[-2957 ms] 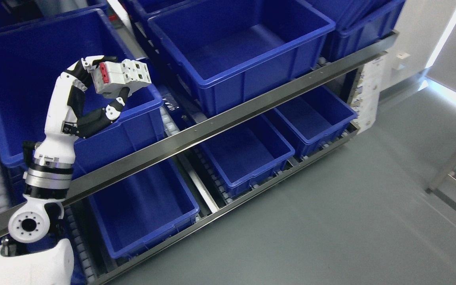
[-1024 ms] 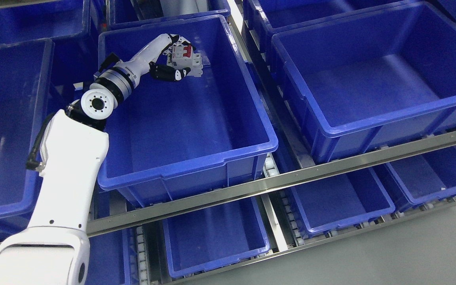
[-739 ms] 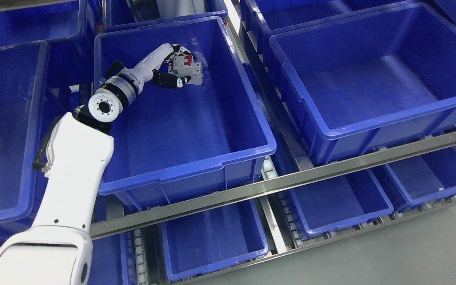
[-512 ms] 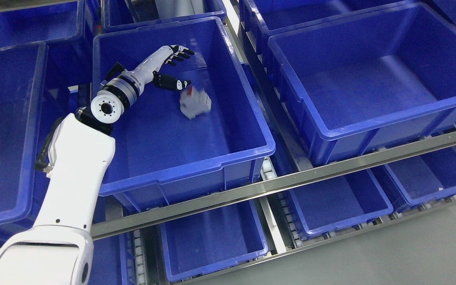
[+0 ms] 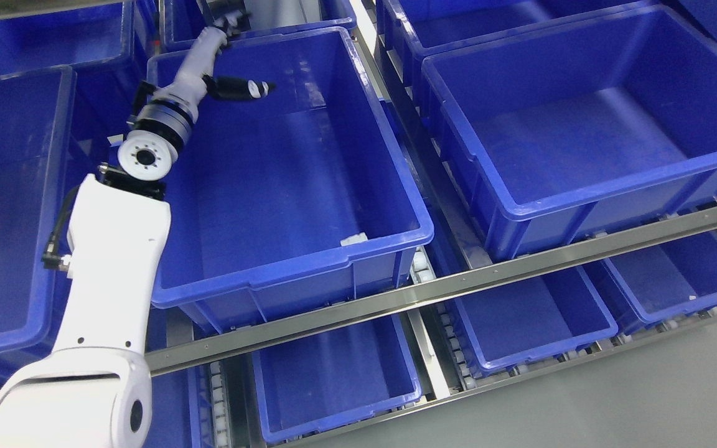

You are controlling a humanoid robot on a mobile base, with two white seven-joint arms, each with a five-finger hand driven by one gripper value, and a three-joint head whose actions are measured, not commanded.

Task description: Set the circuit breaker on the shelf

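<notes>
The left robot hand [image 5: 224,43] reaches over the far left corner of the middle blue bin [image 5: 389,239] on the upper shelf, its thumb [image 5: 243,88] spread out over the bin and the fingers holding nothing. The circuit breaker [image 5: 353,239] lies inside that bin against the near wall, only a small white part showing above the rim. The steel shelf rail [image 5: 520,264] runs below the bin.

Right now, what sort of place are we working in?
Probably a warehouse or factory parts store: rows of blue bins on a metal flow rack with rollers, over a grey floor.
</notes>
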